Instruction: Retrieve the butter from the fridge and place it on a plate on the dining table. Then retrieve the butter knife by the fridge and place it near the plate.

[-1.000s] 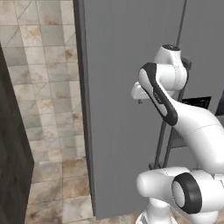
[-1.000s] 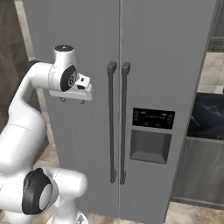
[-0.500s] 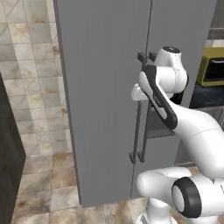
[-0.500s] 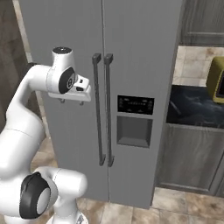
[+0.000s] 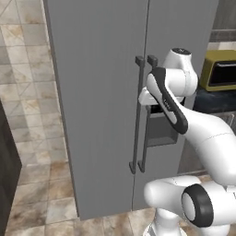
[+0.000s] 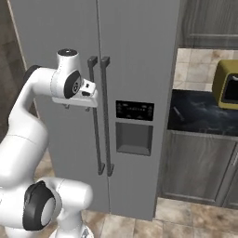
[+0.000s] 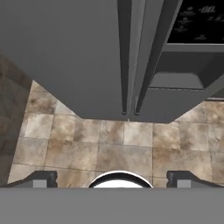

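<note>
The fridge (image 6: 135, 60) is a tall grey double-door unit, and both doors are closed. Its two dark bar handles (image 6: 100, 116) run down the middle, beside a black display panel (image 6: 135, 110). My gripper (image 6: 76, 107) hovers in front of the left door at handle height, a short way off it. In the hand view the gripper (image 7: 113, 179) is open, the fingertips (image 7: 41, 178) far apart with nothing between them. That view looks down at the lower ends of the handles (image 7: 131, 52) and the floor. The butter, plate and dining table are out of view. I cannot make out the butter knife.
Right of the fridge a black marble counter (image 6: 200, 114) carries a yellow oven-like appliance (image 6: 226, 83) above grey-brown cabinets (image 6: 200, 167). A dark panel (image 5: 7, 184) stands at the left edge of the left base view. Tiled floor (image 5: 41, 152) lies in front of the fridge.
The whole picture has slid left in both base views, so the base has moved; counter and yellow appliance came into view. The gripper stays open before the fridge.
</note>
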